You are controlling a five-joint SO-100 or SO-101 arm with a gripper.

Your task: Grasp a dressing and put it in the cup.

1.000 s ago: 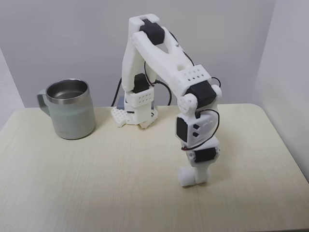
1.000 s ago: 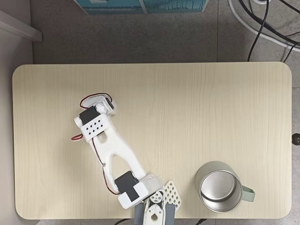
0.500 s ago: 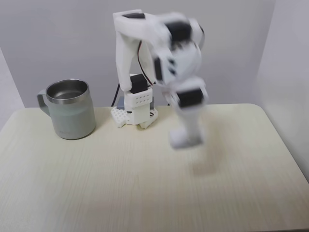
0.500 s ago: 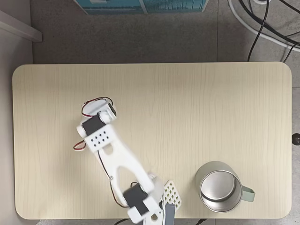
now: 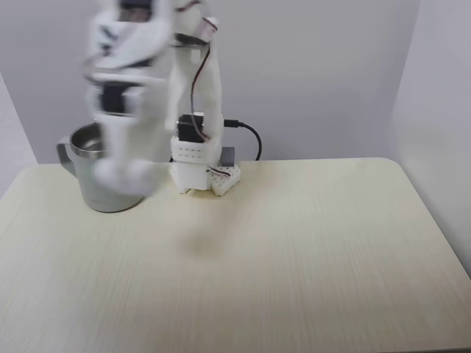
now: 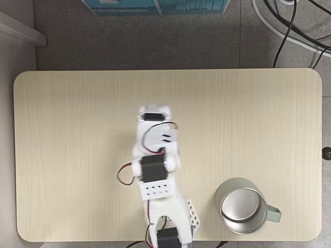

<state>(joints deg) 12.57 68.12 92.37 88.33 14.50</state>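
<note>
In a fixed view from the front, the arm (image 5: 121, 73) is a fast white smear that has swung from the right half of the table (image 5: 294, 250), where it stood bent down a second ago, up and across to the picture's left. The gripper (image 5: 124, 173) now hangs as a blur in front of the cup (image 5: 90, 193), overlapping its right side. The blur is too heavy to tell how the jaws stand. The dressing cannot be separated from the white smear either. Since the wood where the gripper stood a second ago is now bare, the roll is most likely riding between the fingers. In the fixed view from above, the arm has turned from pointing toward the picture's left to pointing straight up the picture from its base. The gripper (image 6: 153, 112) is over the middle of the table (image 6: 248, 119), well apart from the cup (image 6: 262, 212), which sits unmoved at the lower right with a bare steel interior. Taken together, the grasp looks done and the carry is under way. The drop into the cup is not yet made.
</note>
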